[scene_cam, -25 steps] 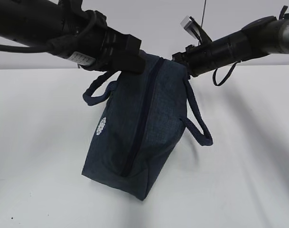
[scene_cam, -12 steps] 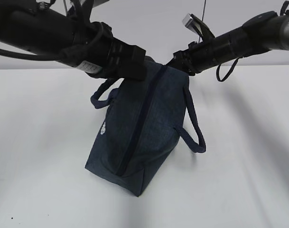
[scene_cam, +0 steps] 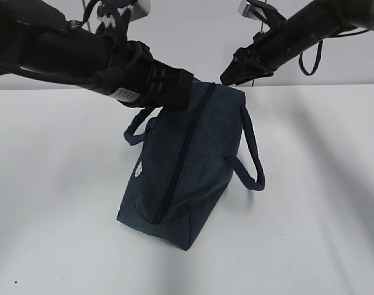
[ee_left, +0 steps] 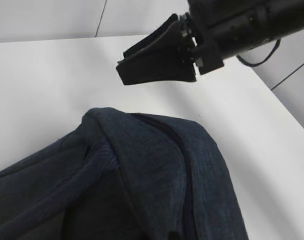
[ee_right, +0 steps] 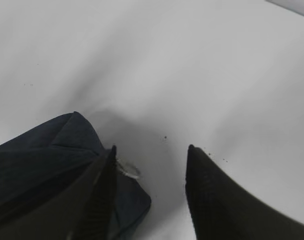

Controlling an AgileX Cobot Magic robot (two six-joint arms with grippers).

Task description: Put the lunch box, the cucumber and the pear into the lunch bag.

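The dark navy lunch bag (scene_cam: 187, 166) lies zipped on the white table (scene_cam: 51, 184), its far end raised. My left gripper (scene_cam: 177, 92) is at that raised end, and the bag hangs from it. In the left wrist view the bag (ee_left: 156, 170) fills the bottom and hides my own fingers. My right gripper (scene_cam: 231, 77) hovers open just above the far right corner, apart from the bag. In the right wrist view its fingers (ee_right: 152, 147) stand wide apart, with the bag's corner (ee_right: 42, 155) and the metal ring pull (ee_right: 128, 169) beside the left finger. The lunch box, cucumber and pear are out of view.
Two padded loop handles hang off the bag, one to the right (scene_cam: 251, 166) and one to the left (scene_cam: 137, 129). The right gripper also shows in the left wrist view (ee_left: 156, 55), above the bag. A pale wall (scene_cam: 199, 37) stands behind the table.
The right gripper has let go of the bag's far end and risen up and to the right. The left arm has come lower and the bag has sunk towards the table.
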